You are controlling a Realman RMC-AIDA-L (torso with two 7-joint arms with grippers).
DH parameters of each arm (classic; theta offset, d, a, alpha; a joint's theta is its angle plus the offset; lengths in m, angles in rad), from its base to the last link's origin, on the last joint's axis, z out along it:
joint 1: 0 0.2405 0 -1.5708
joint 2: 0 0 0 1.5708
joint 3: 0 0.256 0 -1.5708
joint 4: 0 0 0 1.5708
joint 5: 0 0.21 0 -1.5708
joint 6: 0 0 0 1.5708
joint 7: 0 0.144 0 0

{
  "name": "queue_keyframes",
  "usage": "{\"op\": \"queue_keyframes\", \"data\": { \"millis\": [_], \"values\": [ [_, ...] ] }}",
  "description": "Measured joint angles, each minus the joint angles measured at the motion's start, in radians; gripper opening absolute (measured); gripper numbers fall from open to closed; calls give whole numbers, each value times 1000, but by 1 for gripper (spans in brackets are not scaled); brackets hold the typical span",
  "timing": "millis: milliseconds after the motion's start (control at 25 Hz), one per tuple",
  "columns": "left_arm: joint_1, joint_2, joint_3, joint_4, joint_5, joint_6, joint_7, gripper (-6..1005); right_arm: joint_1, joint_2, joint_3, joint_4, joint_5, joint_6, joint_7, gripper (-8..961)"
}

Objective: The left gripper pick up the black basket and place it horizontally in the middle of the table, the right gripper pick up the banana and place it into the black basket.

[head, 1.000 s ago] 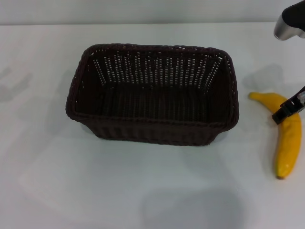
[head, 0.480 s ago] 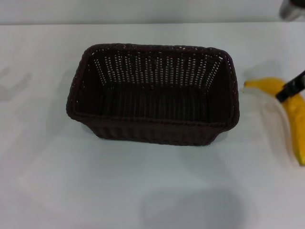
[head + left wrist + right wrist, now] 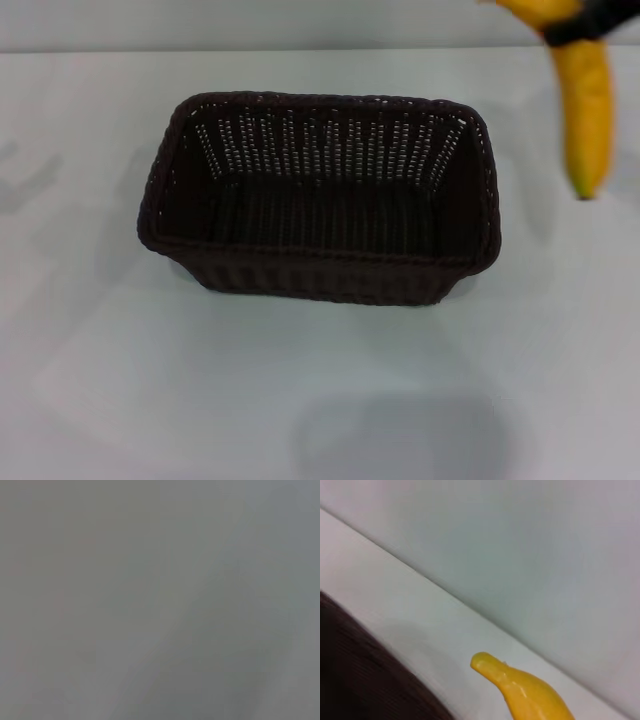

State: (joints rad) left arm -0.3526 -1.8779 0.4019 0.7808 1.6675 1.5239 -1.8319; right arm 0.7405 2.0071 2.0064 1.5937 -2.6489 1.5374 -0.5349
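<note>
Right tool (image 3: 588, 22) is at the 1 o'clock corner of the head view, only a dark finger showing across the banana (image 3: 585, 95), pinching it near its upper end. A second ago the banana lay flat on the bench (image 3: 100, 380) at 3 o'clock of the black basket (image 3: 320, 195); half a second ago it was tipping up; now it hangs clear of the surface, lower tip pointing down, well above and to the right of the basket's right rim. The right wrist view shows the banana's end (image 3: 520, 687) over the bench with the basket's dark edge (image 3: 365, 675) nearby. The basket has not shifted: it sits lengthwise across the middle, empty. So the lift looks done, and carrying toward 9 o'clock over the opening remains. Left tool is out of sight; its wrist view shows nothing to tell by.
</note>
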Motion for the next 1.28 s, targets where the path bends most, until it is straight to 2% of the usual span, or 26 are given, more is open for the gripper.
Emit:
{"op": "queue_keyframes", "data": {
  "millis": [40, 80, 240, 400, 640, 760, 800, 960, 1080, 1200, 1280],
  "values": [
    [2, 0, 0, 0, -6, 0, 0, 892, 5, 0, -3, 8, 50, -1, -18, 492],
    [4, -1, 0, 0, -13, 0, -1, 892, 11, 1, -23, 9, 179, -6, -64, 494],
    [10, -4, 0, 0, -31, 2, 0, 892, 6, 4, -85, -15, 334, -45, -140, 501],
    [15, -7, 0, 0, -36, 8, 16, 892, -18, 6, -158, -97, 498, -115, -258, 509],
    [21, -25, 0, 0, -37, 10, 65, 892, -58, 7, -182, -277, 670, -227, -448, 521],
    [22, -33, 0, 0, -37, 9, 77, 892, -93, 6, -177, -304, 710, -266, -507, 527],
    [23, -37, 0, 0, -37, 9, 80, 892, -93, 6, -177, -304, 710, -266, -507, 565],
    [28, -49, 0, -1, -41, 10, 83, 892, -173, 2, -114, -293, 773, -261, -624, 715],
    [38, -66, 0, -3, -66, 10, 113, 892, -229, 1, -20, -285, 792, -256, -697, 799],
    [54, -94, -1, -10, -117, 9, 179, 892, -269, 0, 78, -308, 827, -258, -786, 869],
    [71, -120, -1, -12, -157, 10, 228, 892, -301, 1, 166, -359, 880, -270, -884, 869]
  ]
}}
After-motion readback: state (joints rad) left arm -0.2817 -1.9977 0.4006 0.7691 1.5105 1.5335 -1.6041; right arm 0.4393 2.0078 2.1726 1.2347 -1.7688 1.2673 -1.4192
